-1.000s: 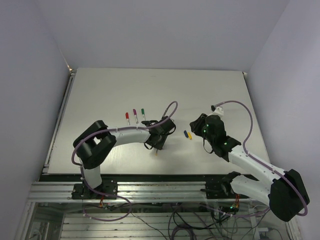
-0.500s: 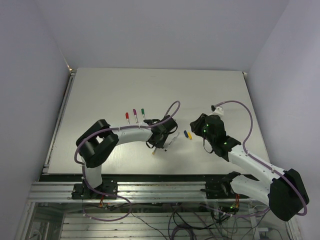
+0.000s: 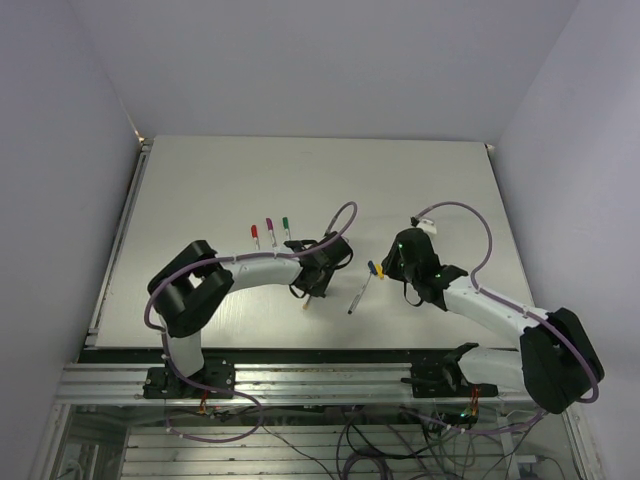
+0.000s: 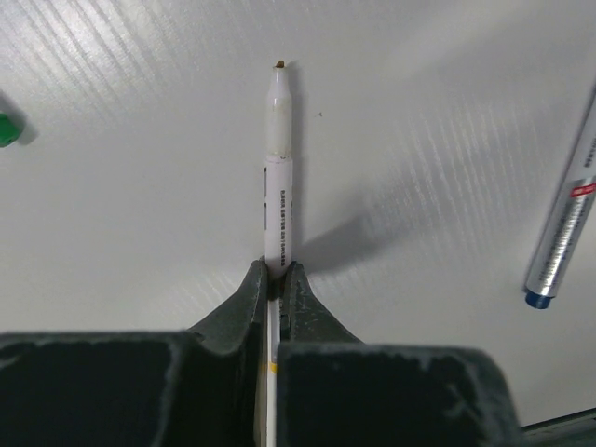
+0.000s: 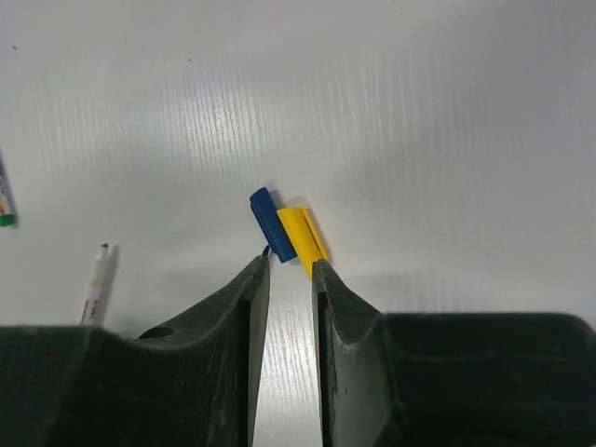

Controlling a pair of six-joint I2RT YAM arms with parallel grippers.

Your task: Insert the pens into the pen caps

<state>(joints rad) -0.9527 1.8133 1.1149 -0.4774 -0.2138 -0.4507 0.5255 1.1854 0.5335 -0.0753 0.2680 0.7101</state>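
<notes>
**Closing on a Pen While Two Caps Wait**

Pressed tight together, the fingers of the left hand [image 4: 276, 275] now pinch a thin silver-white marker pen [image 4: 278, 186] by its barrel. Its bare nib points away over the white tabletop [image 3: 200, 190]. A second ago those fingers stood apart. Near it lies a loose blue-tipped silver pen [image 4: 562, 228], which has slid clear of the hand in the last half second. Across the gap, the right hand [image 5: 289, 272] has swung in toward a blue bullet-shaped plastic cap [image 5: 272, 224] and a yellow bullet-shaped plastic cap [image 5: 303, 240], which lie touching side by side. Its fingers stand narrowly apart with nothing between them, their tips right at the caps' near ends. Farther back, a row of three pens [image 3: 269, 230] shows red, magenta and green ends. With one pen secured, a cap probably needs gripping next. A yellow mark on the held barrel suggests the yellow one.
</notes>
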